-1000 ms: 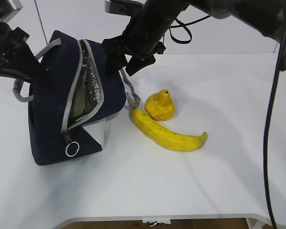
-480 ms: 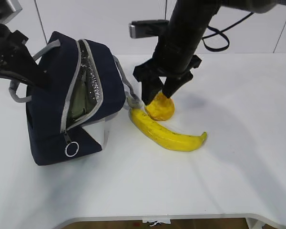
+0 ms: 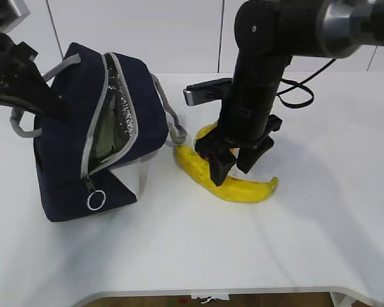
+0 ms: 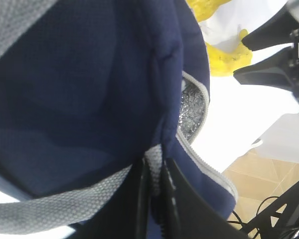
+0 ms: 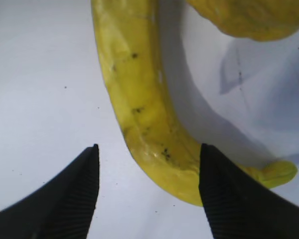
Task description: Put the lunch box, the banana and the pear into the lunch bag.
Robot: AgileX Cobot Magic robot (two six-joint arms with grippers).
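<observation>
The navy lunch bag (image 3: pixel 67 160) stands at the left with its grey zipper open, showing silver lining and something pale green inside; I cannot tell if that is the lunch box. My left gripper (image 3: pixel 51 105) is shut on the bag's grey webbing handle (image 4: pixel 65 209), which is pinched between the jaws (image 4: pixel 157 167). The banana (image 3: pixel 243 187) lies on the table to the right of the bag. My right gripper (image 3: pixel 233 167) is open and straddles its middle; the banana (image 5: pixel 139 109) lies between the fingers (image 5: pixel 72 194). The pear (image 3: pixel 203 133) is mostly hidden behind the right arm; part of it shows in the right wrist view (image 5: pixel 249 17).
The white table (image 3: pixel 198 249) reaches to its front edge low in the exterior view. A black cable (image 3: pixel 301 96) trails behind the right arm. The bag's metal ring pull (image 3: pixel 96 200) hangs at its front lower corner.
My right gripper has come from above the bag's right side, past the pear, down and to the right, and is now low over the banana. The left gripper and bag have stayed put.
</observation>
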